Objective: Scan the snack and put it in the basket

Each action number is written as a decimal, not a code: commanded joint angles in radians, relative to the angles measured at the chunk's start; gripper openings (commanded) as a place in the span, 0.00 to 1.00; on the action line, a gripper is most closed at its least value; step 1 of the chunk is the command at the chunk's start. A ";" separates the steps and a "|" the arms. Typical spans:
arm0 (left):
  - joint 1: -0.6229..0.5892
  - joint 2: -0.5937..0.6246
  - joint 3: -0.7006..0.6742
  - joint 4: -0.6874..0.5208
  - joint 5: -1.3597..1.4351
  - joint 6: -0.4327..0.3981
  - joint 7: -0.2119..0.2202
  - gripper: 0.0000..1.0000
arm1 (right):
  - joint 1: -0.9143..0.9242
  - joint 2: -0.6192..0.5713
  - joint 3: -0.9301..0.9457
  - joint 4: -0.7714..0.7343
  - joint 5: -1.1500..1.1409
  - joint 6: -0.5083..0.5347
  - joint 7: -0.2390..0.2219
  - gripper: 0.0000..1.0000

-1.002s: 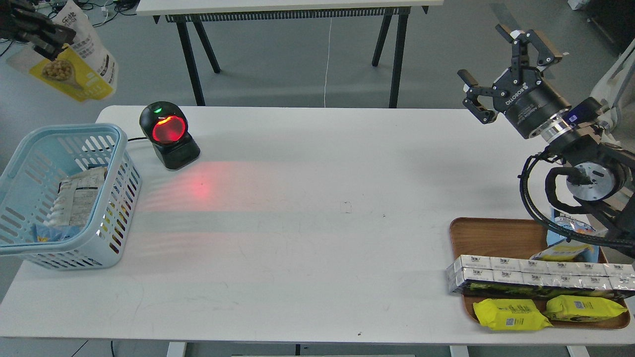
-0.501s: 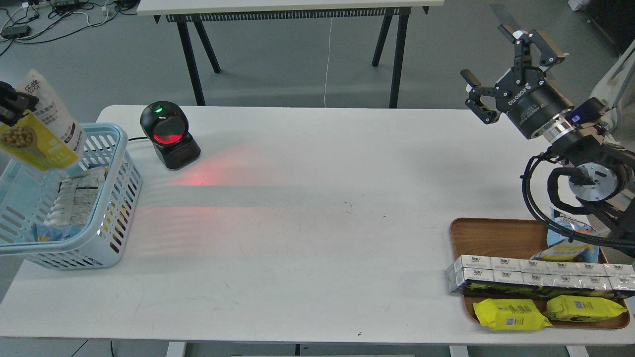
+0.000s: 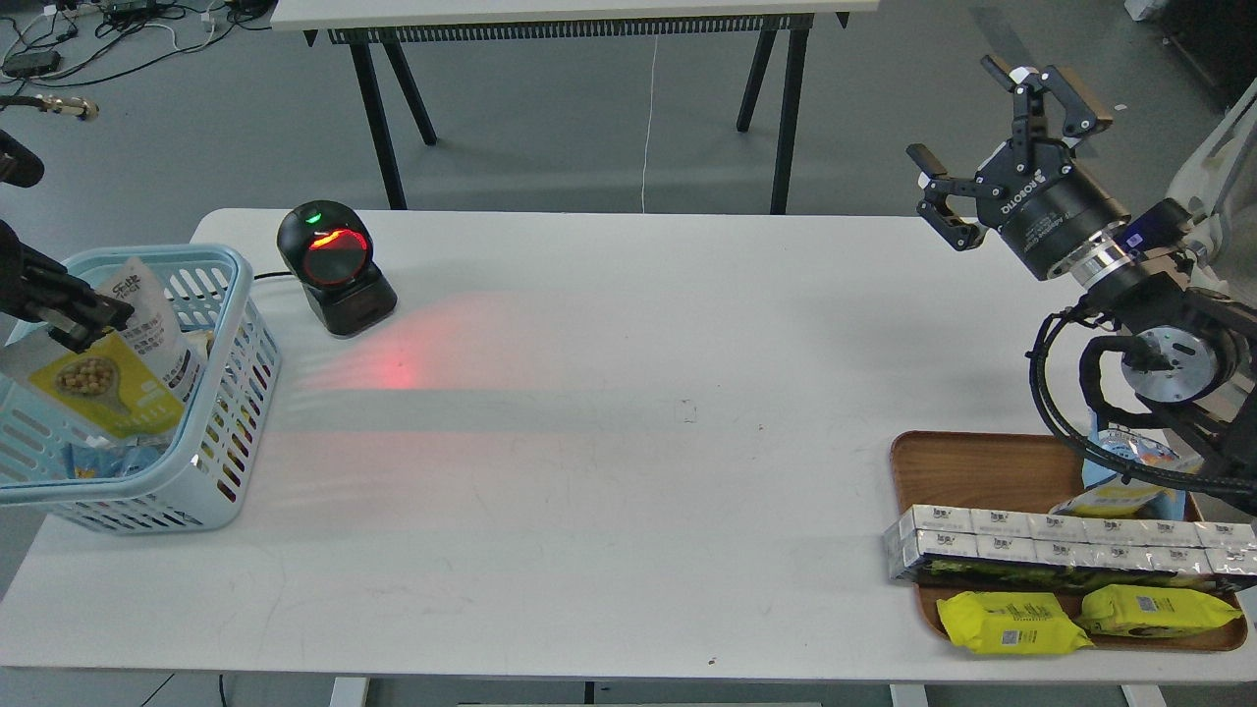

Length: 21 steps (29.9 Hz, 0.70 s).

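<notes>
The snack (image 3: 118, 368), a white pouch with a yellow panel of round tan nuts, is inside the light-blue basket (image 3: 221, 393) at the table's left end. My left gripper (image 3: 79, 319) is shut on the pouch's upper left edge, down within the basket's rim. My right gripper (image 3: 982, 137) is open and empty, raised above the table's far right side.
A black scanner (image 3: 334, 265) with a glowing red window stands right of the basket and casts red light on the table. A brown wooden tray (image 3: 982, 466) at the right front holds white cartons, yellow pillow packs (image 3: 1011, 624) and a blue-and-yellow pouch. Other packs lie in the basket.
My left gripper has carried the pouch from high above the far left down into the basket. The right arm has barely moved.
</notes>
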 commanded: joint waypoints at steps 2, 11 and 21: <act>0.080 0.002 -0.122 0.000 0.001 -0.010 0.000 0.05 | 0.000 0.001 -0.004 0.000 0.001 0.000 0.000 0.95; 0.160 0.011 -0.313 0.014 -0.012 -0.010 0.000 0.84 | -0.009 -0.002 -0.011 0.014 -0.003 0.000 0.000 0.98; 0.277 0.004 -0.602 0.110 -0.332 -0.010 0.000 0.88 | 0.017 0.007 -0.017 0.023 -0.022 0.000 0.000 0.98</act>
